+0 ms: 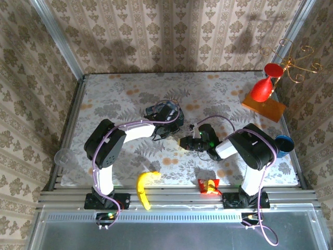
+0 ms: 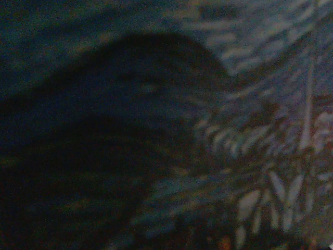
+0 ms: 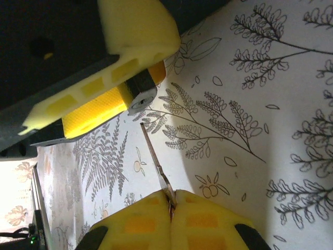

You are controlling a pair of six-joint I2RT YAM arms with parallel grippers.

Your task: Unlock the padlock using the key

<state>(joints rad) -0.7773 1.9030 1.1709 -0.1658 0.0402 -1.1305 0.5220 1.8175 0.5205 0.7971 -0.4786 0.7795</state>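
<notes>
The padlock (image 3: 139,95) shows in the right wrist view as a small dark block with a silvery end face, tucked against a yellow finger (image 3: 104,78) that I judge to belong to the left tool (image 1: 171,121). Its face is turned toward 5 o'clock, probably so that the keyhole meets the key (image 3: 156,156). The key is a thin metal blade, pinched at its root between the pressed-together pads of the right tool (image 3: 171,204). Its tip points to 11 o'clock and ends just short of the lock, apart from it. That suits lining up for insertion, with the key not yet entered. This close view gives the fine alignment; the top view gives the layout, with both tools meeting near the middle of the counter (image 1: 234,104), the left arm reaching in from 8 o'clock and the right from 4 o'clock. The left wrist view is dark and blurred, so I cannot tell whether the left tool is spread or clamped. A banana (image 1: 144,188) and a red packet (image 1: 208,185) lie at 6 o'clock, well apart.
</notes>
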